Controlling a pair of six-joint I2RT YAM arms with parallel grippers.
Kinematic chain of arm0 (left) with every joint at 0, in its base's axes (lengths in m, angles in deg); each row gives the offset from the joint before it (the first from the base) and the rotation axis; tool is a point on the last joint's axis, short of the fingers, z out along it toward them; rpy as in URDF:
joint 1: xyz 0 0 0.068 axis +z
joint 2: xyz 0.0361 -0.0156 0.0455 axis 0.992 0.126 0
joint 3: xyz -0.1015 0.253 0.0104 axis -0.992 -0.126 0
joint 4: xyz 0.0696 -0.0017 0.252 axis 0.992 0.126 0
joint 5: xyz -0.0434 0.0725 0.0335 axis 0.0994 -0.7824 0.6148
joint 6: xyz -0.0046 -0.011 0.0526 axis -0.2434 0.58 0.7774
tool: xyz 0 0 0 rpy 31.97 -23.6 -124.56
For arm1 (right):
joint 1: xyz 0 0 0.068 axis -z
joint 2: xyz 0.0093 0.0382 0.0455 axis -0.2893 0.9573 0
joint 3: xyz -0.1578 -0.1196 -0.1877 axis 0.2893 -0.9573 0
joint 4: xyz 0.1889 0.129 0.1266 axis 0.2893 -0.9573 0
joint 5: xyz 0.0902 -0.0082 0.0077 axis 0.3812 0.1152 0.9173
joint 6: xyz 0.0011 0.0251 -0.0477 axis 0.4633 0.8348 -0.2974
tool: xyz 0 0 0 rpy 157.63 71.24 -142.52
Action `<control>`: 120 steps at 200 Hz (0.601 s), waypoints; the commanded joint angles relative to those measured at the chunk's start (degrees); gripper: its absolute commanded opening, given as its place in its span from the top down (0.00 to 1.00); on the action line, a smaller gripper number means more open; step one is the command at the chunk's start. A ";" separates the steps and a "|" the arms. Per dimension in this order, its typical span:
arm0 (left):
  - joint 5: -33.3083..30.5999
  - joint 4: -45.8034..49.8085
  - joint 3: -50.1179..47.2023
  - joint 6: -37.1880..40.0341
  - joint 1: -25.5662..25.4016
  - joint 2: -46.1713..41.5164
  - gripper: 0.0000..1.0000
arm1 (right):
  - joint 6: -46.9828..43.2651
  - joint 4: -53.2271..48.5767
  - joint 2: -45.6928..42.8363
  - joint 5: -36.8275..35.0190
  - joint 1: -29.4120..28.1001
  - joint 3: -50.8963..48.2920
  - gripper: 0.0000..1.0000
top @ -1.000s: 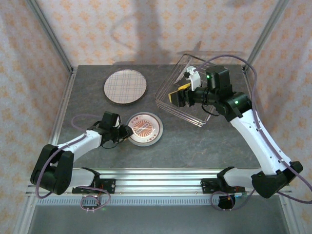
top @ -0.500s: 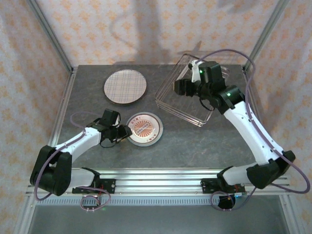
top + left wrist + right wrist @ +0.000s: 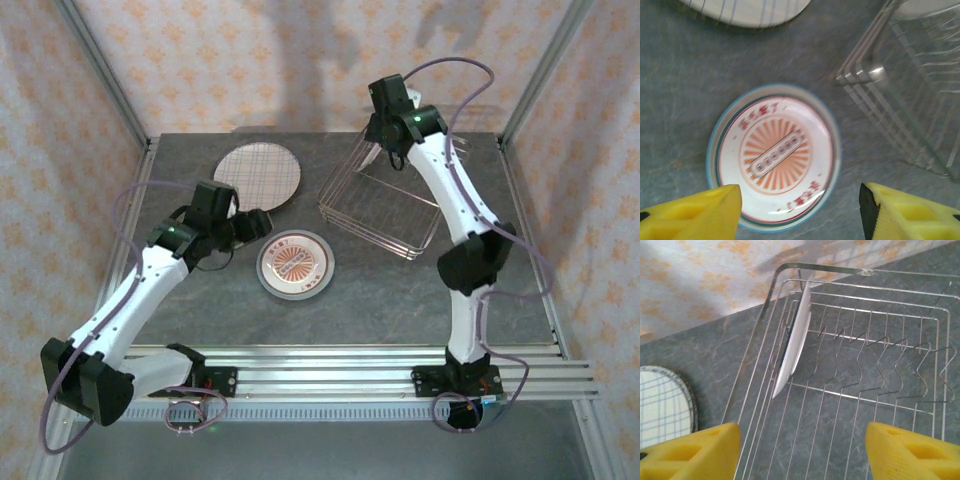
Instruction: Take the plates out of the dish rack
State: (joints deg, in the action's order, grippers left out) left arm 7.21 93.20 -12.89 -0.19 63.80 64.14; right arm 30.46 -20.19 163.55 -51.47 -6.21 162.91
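On the table [image 3: 380, 290], in the top view, a plaid plate [image 3: 257, 176] lay flat at the far left, a red plate [image 3: 295, 264] lay flat nearer the bases, and the rack [image 3: 372, 232] sat to their right. The right wrist view showed what was hard to make out from above: a white plate [image 3: 796, 335] standing on edge between the prongs, near one end of the rack. The left wrist view gave the red plate's sunburst pattern and lettering, with a rack corner just beside it. The left pincer [image 3: 799, 200] stood wide above the red plate, holding and touching nothing. The right pincer [image 3: 802, 440] also stood wide and empty, above the rack floor. The left arm reached forward with its elbow raised, its wrist between the two flat plates. The right arm stood high over the rack's far corner, its wrist turned downward.
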 commanded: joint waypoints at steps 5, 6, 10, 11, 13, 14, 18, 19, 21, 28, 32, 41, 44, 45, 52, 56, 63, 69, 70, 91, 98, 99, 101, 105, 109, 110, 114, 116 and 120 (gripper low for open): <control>-2.80 4.00 7.50 1.89 -1.31 -1.40 0.34 | 2.96 -2.58 5.69 1.22 2.05 7.04 0.36; -2.78 3.93 7.65 1.91 -1.37 -1.42 0.34 | 2.97 -2.48 5.95 1.33 2.08 7.24 0.36; -2.68 3.68 8.76 2.02 -1.55 -1.63 0.34 | 2.94 -2.14 6.82 1.84 2.38 8.00 0.36; -2.67 3.60 9.03 2.06 -1.58 -1.67 0.34 | 2.96 -2.04 7.09 1.94 2.42 8.16 0.37; -2.60 3.43 9.44 2.13 -1.62 -1.78 0.34 | 2.93 -1.85 7.51 2.13 2.49 8.50 0.37; -2.59 3.38 9.63 2.15 -1.70 -1.83 0.34 | 2.91 -1.72 7.61 2.22 2.52 8.63 0.37; -2.59 2.99 10.39 2.24 -1.96 -2.16 0.33 | 2.68 -1.19 8.56 2.59 2.66 9.14 0.37; -2.63 2.90 10.58 2.26 -2.00 -2.24 0.33 | 2.61 -1.12 8.80 2.67 2.65 9.30 0.37; -2.59 2.72 10.97 2.27 -2.08 -2.36 0.33 | 2.56 -0.92 9.19 2.82 2.75 9.60 0.37; -2.20 1.83 12.08 2.47 -2.28 -2.86 0.32 | 2.29 -0.20 10.39 3.54 2.97 10.43 0.38; -1.87 1.31 12.51 2.59 -2.38 -3.21 0.31 | 2.18 0.23 11.00 3.97 3.11 10.72 0.38; -1.61 0.22 13.46 2.78 -2.60 -4.12 0.31 | 2.19 1.15 12.22 4.88 3.51 11.12 0.38; -1.61 -0.11 13.77 2.79 -2.61 -4.42 0.30 | 2.20 1.42 12.52 5.22 3.67 11.18 0.38; -1.61 -0.23 13.81 2.84 -2.63 -4.56 0.30 | 2.20 1.50 12.66 5.35 3.72 11.20 0.38; -1.33 -1.32 14.11 2.97 -2.75 -5.39 0.30 | 2.10 2.45 13.43 6.25 3.91 11.14 0.38; -1.20 -1.93 14.24 3.04 -2.78 -5.91 0.30 | 1.87 3.02 13.78 6.65 3.97 11.14 0.38; -0.93 -3.00 14.30 3.12 -2.83 -6.87 0.29 | 1.53 3.79 14.46 7.31 4.12 11.20 0.38; -0.62 -4.04 14.23 3.15 -2.83 -7.75 0.29 | 1.16 4.37 15.04 7.62 4.20 11.30 0.39; -0.59 -4.22 14.22 3.19 -2.84 -7.94 0.29 | 1.10 4.47 15.15 7.69 4.21 11.35 0.39; -0.29 -7.29 14.06 3.23 -2.91 -10.63 0.28 | 1.20 5.57 17.18 8.48 4.77 12.25 0.40; -0.33 -7.76 14.08 3.23 -2.88 -11.32 0.27 | 1.40 5.86 17.82 8.71 4.91 12.51 0.41; -0.31 -7.79 14.10 3.23 -2.90 -11.43 0.27 | 1.44 5.92 17.91 8.72 5.01 12.57 0.42; -0.34 -7.82 14.12 3.23 -2.90 -11.56 0.27 | 1.43 6.03 18.06 8.72 5.03 12.59 0.42; -0.45 -7.82 14.19 3.23 -2.88 -11.83 0.27 | 1.53 6.25 18.18 8.70 5.09 12.67 0.42; -0.47 -7.70 14.29 3.23 -2.88 -12.02 0.27 | 1.54 6.49 18.56 8.72 5.24 12.71 0.43; -0.47 -7.68 14.34 3.23 -2.86 -12.04 0.27 | 1.60 6.54 18.63 8.73 5.21 12.72 0.43; -0.47 -7.53 14.43 3.23 -2.92 -12.21 0.27 | 1.54 6.78 18.84 8.73 5.27 12.82 0.43; -0.47 -7.33 14.51 3.23 -2.92 -12.20 0.27 | 1.63 6.88 18.97 8.70 5.32 12.87 0.44; -0.38 -7.10 14.62 3.23 -2.91 -12.31 0.27 | 1.64 7.05 19.25 8.72 5.36 12.97 0.45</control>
State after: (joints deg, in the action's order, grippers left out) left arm 6.36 88.35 0.01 1.93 61.37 52.90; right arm 31.88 -15.60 181.23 -43.10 -1.73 173.30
